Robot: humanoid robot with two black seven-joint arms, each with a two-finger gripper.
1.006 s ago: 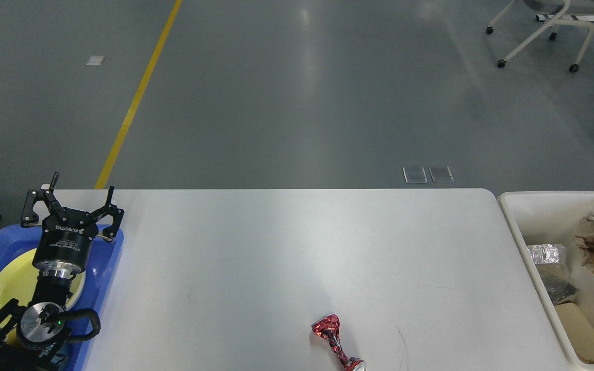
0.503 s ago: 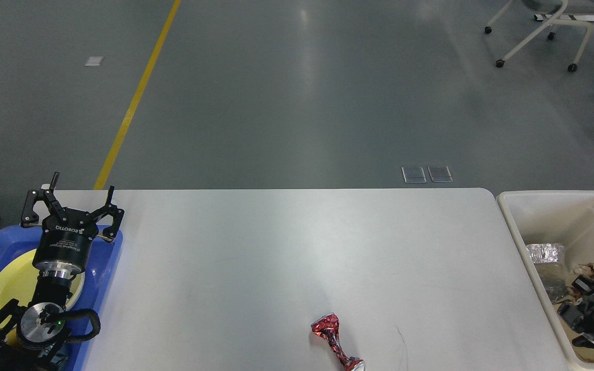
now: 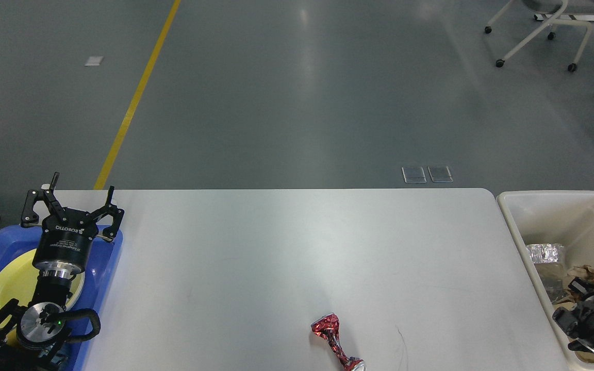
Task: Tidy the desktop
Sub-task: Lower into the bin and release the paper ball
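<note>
The right gripper (image 3: 578, 301) (too dark to tell its state) has dropped low into the cream bin (image 3: 544, 198) at right, crumpled paper (image 3: 593, 272) released, leaving a crushed red can (image 3: 334, 337) near-centre on the counter (image 3: 297, 247); left gripper (image 3: 70, 198) hangs open.

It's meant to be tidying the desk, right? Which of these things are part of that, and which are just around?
Part of the job:
desktop
crushed red can lying on it
cream bin with rubbish
blue tray holding a yellow plate
left gripper, right gripper

Just around:
rolling chair
yellow floor line
floor plates
</note>
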